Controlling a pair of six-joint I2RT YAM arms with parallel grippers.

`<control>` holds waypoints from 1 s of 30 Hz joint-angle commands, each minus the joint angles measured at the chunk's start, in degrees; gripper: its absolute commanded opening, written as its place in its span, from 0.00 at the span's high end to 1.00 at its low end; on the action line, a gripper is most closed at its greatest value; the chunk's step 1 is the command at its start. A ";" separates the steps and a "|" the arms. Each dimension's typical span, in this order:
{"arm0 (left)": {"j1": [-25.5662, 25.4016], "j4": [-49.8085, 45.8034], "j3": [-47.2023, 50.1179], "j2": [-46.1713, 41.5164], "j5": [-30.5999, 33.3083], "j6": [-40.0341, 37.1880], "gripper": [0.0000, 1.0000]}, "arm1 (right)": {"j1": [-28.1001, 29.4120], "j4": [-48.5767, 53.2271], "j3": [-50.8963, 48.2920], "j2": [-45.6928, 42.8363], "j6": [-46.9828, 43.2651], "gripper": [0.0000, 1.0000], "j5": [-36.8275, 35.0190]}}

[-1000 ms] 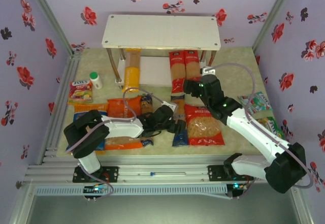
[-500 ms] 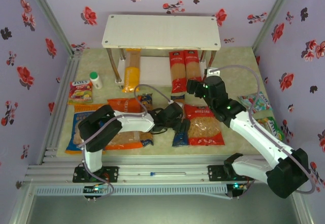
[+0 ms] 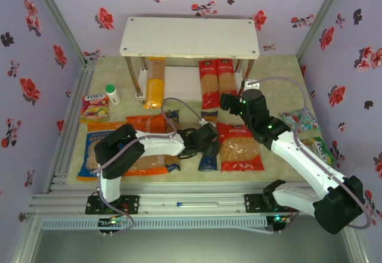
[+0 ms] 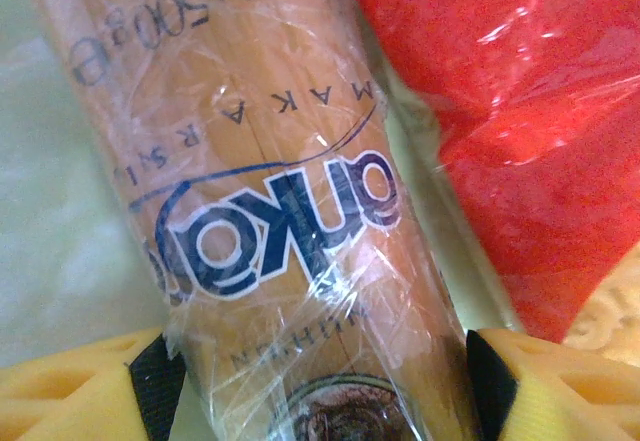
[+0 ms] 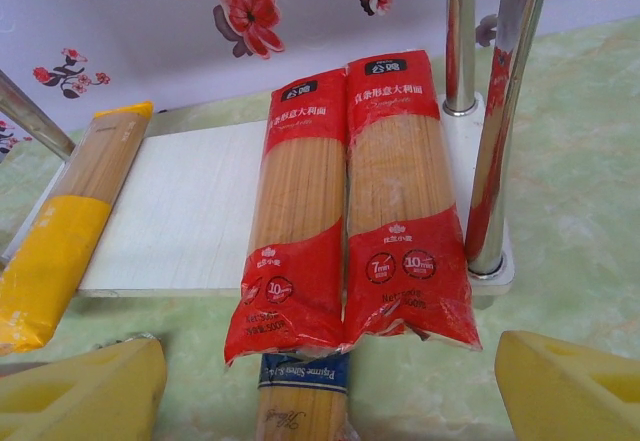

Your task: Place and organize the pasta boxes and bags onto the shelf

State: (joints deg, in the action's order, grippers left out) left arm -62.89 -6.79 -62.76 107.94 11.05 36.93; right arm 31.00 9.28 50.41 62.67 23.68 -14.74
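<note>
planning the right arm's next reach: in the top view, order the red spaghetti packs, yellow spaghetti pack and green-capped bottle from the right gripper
1. red spaghetti packs, just beyond the right gripper, right side of the shelf
2. yellow spaghetti pack, left side of the shelf
3. green-capped bottle, far left
</note>
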 commanded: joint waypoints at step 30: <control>-0.65 -12.61 4.84 -3.60 0.02 -11.70 0.41 | -0.33 -2.25 -1.55 -0.77 3.03 0.14 2.40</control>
State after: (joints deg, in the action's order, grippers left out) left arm -63.00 -15.07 -57.74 103.07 13.04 26.72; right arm 31.00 8.01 49.54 62.65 25.80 -12.99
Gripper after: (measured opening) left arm 0.617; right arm 0.866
